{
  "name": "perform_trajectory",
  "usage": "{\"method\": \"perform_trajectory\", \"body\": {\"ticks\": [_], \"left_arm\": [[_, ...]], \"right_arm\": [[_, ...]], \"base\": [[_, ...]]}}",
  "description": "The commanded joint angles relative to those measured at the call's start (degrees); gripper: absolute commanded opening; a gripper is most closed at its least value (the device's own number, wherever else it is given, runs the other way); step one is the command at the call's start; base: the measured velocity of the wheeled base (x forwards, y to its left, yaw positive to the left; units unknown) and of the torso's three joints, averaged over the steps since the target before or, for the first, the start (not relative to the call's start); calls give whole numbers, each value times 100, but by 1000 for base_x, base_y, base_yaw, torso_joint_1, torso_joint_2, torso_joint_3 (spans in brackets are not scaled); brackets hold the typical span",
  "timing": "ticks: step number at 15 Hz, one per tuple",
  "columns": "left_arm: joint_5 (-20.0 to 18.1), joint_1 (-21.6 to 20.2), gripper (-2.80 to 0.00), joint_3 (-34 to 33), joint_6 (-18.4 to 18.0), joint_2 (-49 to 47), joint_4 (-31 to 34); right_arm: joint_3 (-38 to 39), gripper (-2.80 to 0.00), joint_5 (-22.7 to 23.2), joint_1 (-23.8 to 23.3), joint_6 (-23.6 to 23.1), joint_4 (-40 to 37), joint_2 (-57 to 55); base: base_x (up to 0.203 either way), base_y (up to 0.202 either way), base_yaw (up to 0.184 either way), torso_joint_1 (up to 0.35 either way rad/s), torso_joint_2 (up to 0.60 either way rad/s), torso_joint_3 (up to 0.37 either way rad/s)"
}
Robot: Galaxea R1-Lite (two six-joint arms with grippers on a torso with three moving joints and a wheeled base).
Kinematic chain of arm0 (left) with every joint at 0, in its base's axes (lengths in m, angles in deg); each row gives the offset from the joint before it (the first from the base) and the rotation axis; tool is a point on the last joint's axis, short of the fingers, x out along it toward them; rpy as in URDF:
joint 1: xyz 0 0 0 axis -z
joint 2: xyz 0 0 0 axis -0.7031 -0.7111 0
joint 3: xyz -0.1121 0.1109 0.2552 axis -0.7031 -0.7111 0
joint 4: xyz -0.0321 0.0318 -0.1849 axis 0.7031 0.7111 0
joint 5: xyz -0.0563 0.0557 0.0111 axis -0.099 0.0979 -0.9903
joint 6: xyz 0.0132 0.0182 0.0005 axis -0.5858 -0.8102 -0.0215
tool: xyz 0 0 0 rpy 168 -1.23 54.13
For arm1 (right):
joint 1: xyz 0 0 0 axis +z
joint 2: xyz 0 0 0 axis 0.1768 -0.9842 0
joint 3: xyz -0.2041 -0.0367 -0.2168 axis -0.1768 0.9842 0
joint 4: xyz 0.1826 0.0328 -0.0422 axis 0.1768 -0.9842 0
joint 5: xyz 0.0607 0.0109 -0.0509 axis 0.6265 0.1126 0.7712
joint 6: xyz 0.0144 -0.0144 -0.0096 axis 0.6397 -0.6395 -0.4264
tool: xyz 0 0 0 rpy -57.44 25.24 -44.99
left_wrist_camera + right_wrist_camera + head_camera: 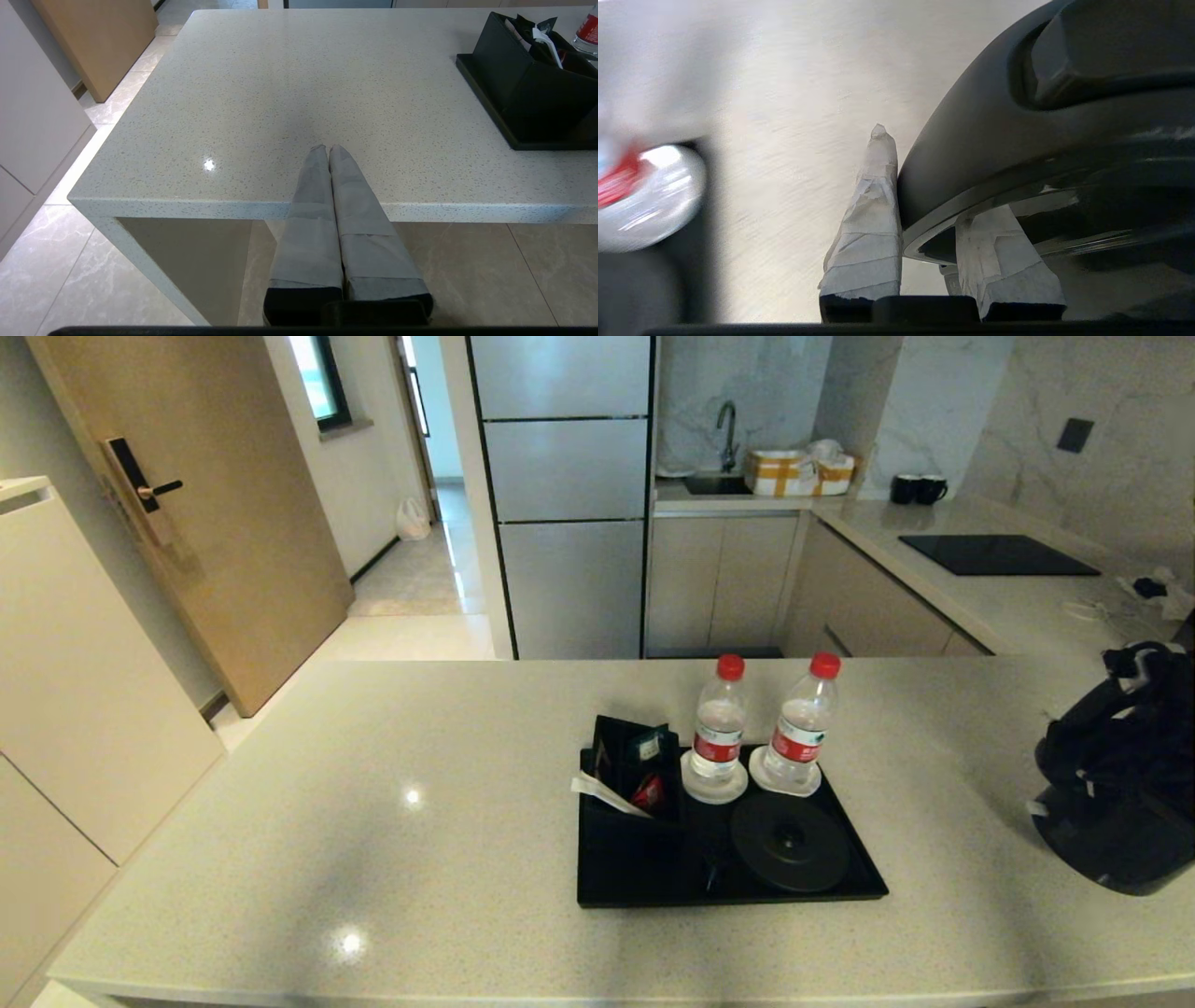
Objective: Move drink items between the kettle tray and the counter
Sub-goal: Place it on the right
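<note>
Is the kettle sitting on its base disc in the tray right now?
No: the base disc in the tray is bare, and the kettle is off to the right over the counter, held in the right gripper.

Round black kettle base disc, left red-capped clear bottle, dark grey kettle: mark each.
Round black kettle base disc point(790, 841), head view, top face.
Left red-capped clear bottle point(719, 733), head view, body.
Dark grey kettle point(1017, 130), right wrist view, lid.

My left gripper point(329, 149) hangs parked at the near edge of the counter point(261, 93), its two taped fingers point(317, 186) pressed together with nothing between them. My right gripper point(924, 205) is out at the far right, one taped finger on the outside of the kettle point(1017, 140) and the other inside its loop handle, clamped on it.
</note>
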Motion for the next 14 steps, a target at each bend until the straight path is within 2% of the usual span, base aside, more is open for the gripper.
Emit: {"method": "perform_trajectory", "body": {"ticks": [1,7,9,14], "left_arm": [[2,0,-280,-3,1,-7,1],[2,0,-280,-1,1,-7,4],[2,0,-280,-2,1,-7,3],[2,0,-280,-1,1,-7,4]], "right_arm": [[-296,-280,-5,-259,-45,66,-641],[-1324,-280,-84,-815,-247,9,-1472],[-1430,-280,-82,-961,-286,12,-1701],[-1443,-280,-23,-959,-293,26,-1880]], "base": [[0,0,0,0,0,0],[0,0,0,0,0,0],[0,0,0,0,0,0],[0,0,0,0,0,0]]}}
